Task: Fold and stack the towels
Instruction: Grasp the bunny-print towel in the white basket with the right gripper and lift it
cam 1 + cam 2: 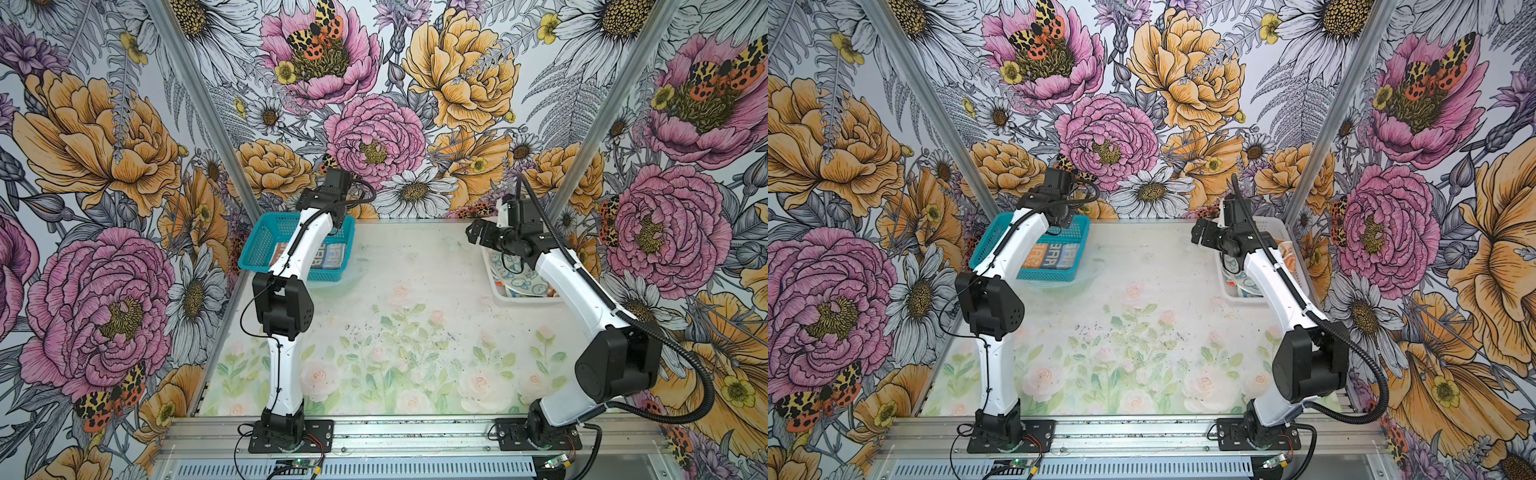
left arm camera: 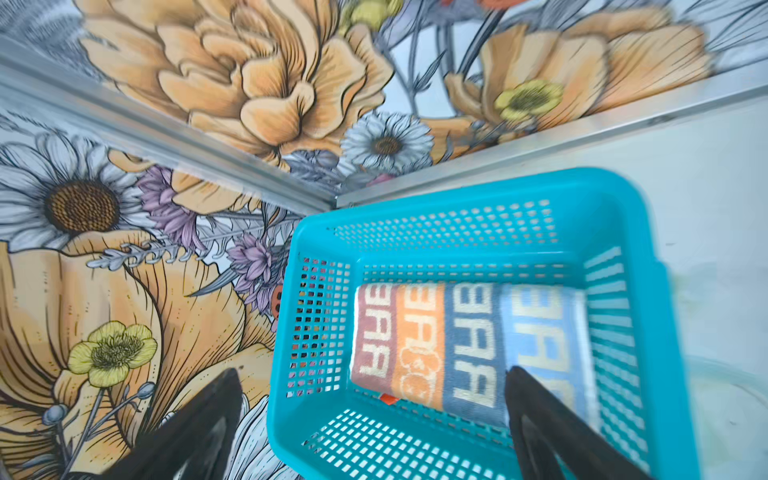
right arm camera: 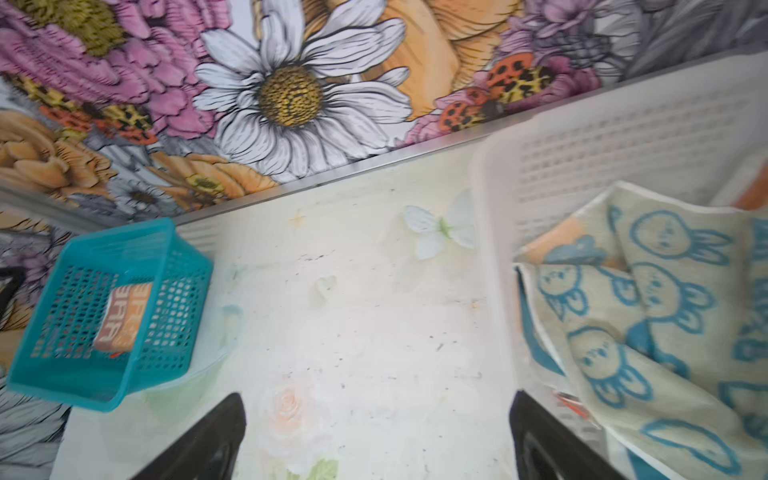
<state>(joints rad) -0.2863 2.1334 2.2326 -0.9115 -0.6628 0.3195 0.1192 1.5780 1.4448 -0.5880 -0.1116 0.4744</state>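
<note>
Left wrist view: striped towel (image 2: 465, 353) lies folded in the teal basket (image 2: 457, 187), left tool (image 2: 374, 374) gaping empty near it | Right wrist view: cream towel (image 3: 665, 311) sits crumpled in the white basket (image 3: 582, 145), right tool (image 3: 376, 397) wide open, holding nothing | Progress: one folded, others apparently to do

- I count three towels: one striped towel (image 2: 465, 353), one cream towel (image 3: 665, 311) and one orange towel (image 1: 1288, 257), which I see only partly.
- I count two baskets: one teal basket (image 2: 457, 195) and one white basket (image 3: 582, 137).
- I count two arms: the left arm (image 1: 286, 374) and the right arm (image 1: 582, 299).
</note>
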